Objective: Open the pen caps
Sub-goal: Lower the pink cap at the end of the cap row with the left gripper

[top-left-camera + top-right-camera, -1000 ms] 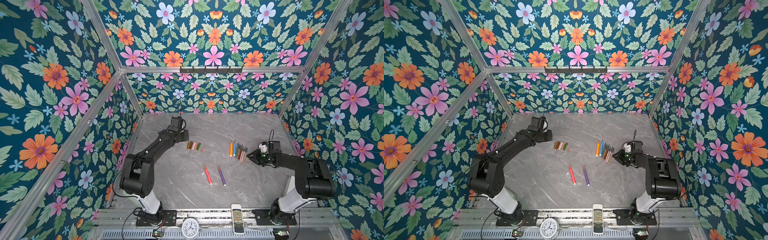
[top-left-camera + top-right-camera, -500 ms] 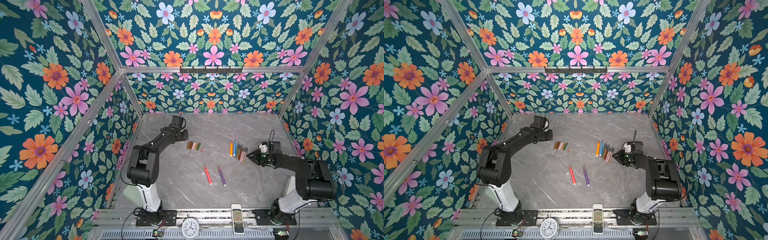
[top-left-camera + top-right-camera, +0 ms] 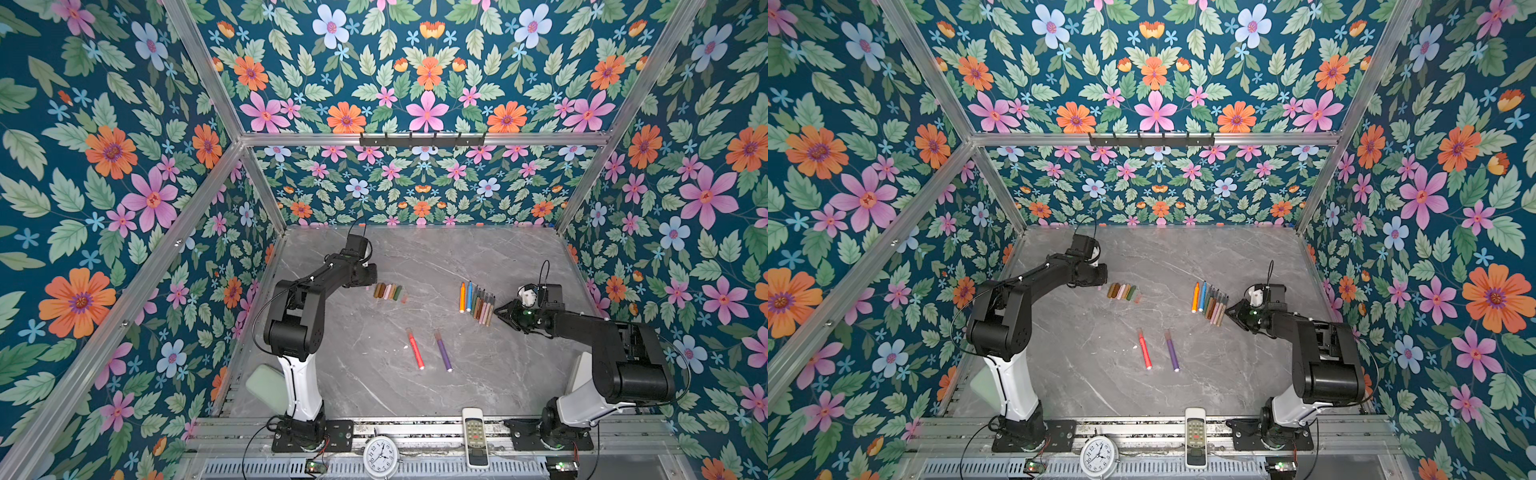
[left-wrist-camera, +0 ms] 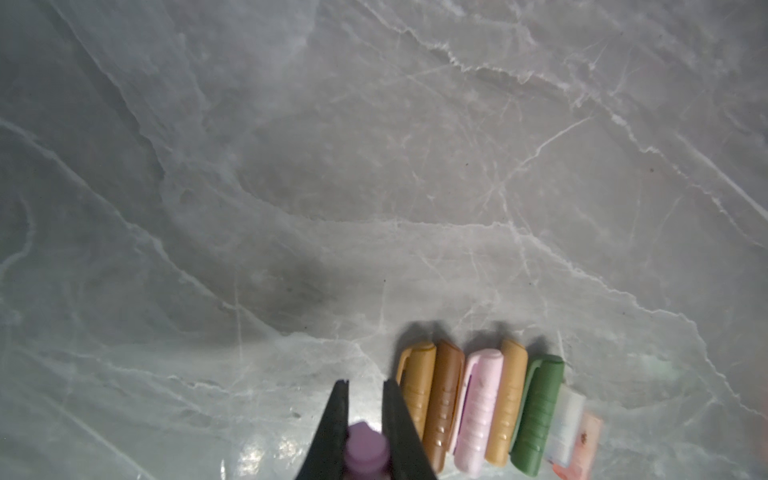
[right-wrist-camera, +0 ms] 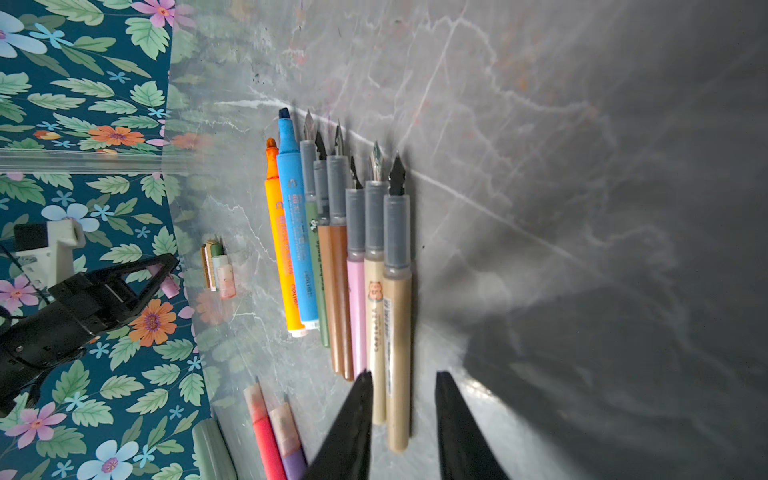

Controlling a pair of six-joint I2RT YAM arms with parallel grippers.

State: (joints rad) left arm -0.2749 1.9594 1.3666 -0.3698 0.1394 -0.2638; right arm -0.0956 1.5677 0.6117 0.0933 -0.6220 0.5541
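Left arm (image 3: 291,328): over the last second the elbow swung in and the upper link now stands nearly upright. Left claw (image 4: 365,381) came down and is clamped narrow on a lilac cap (image 4: 366,446), low over the marble top (image 4: 374,166).

Row of loose caps (image 4: 478,399): just beside that claw, toward the table centre. Seven lie side by side: tan, brown, pink, tan, green, clear, reddish. I read the arm shift as lining up to drop the lilac one at the claw-side end of the row.

Red pen (image 3: 414,347) and purple pen (image 3: 443,351): well apart from both claws, between them and nearer my bases. Their translucent caps look to be on, so those two are probably what's left.

Row of uncapped pens (image 5: 357,270): eight, nibs bare, straight ahead of the right claw.

Right claw (image 5: 403,373): no change. Jaws parted a little and gripping nothing, with the tail of the outer tan pen (image 5: 397,311) lying between the tips.
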